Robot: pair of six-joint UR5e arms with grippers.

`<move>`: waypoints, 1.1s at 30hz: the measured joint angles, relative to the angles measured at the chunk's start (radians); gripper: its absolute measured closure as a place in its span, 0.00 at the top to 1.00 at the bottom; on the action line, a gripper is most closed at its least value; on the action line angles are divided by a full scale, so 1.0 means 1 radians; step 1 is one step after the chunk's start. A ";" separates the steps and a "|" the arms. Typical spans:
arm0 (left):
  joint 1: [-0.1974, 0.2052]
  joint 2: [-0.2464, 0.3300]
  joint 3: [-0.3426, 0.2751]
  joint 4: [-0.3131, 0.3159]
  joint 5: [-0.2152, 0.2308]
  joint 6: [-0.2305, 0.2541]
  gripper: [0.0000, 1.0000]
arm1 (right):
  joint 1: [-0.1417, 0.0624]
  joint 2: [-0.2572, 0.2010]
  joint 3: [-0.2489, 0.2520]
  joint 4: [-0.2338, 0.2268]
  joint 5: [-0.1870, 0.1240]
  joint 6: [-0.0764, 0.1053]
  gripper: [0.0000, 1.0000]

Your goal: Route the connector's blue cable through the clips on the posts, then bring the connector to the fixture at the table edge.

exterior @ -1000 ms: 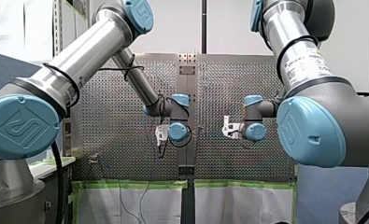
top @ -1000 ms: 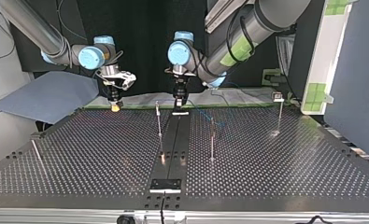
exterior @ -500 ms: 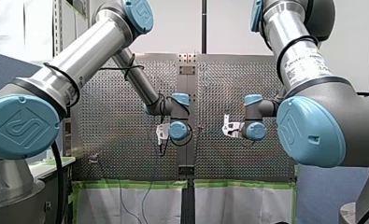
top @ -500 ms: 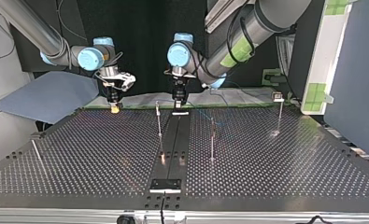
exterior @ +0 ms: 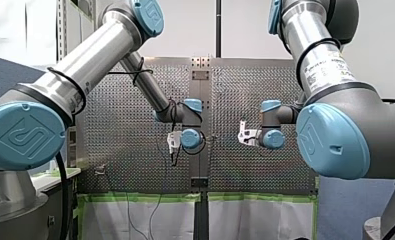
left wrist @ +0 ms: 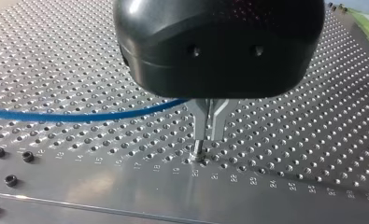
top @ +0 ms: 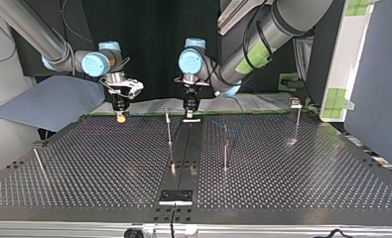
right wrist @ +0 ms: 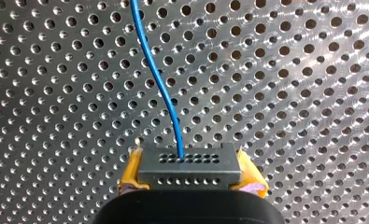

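Connector (right wrist: 190, 169): dark perforated block, blue cable (right wrist: 155, 70).

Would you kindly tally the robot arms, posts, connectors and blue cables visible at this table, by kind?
Robot arms: 2
Posts: 4
Connector: 1
Blue cable: 1
Total: 8

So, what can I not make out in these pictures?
Clips on the posts: top view, too small.
Blue cable end: left wrist view, hidden behind my left gripper housing.
The cable ahead of the connector: right wrist view, cut off by the edge.
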 joint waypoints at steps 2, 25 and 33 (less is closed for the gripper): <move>0.001 0.000 0.004 -0.001 0.001 0.000 0.09 | -0.001 0.000 0.000 0.000 0.001 0.000 0.00; 0.012 -0.001 0.021 -0.017 0.015 0.000 0.09 | -0.006 0.001 0.000 0.000 0.007 0.000 0.00; 0.015 -0.001 0.021 -0.022 0.016 0.000 0.09 | -0.007 0.001 -0.001 0.000 0.008 0.000 0.00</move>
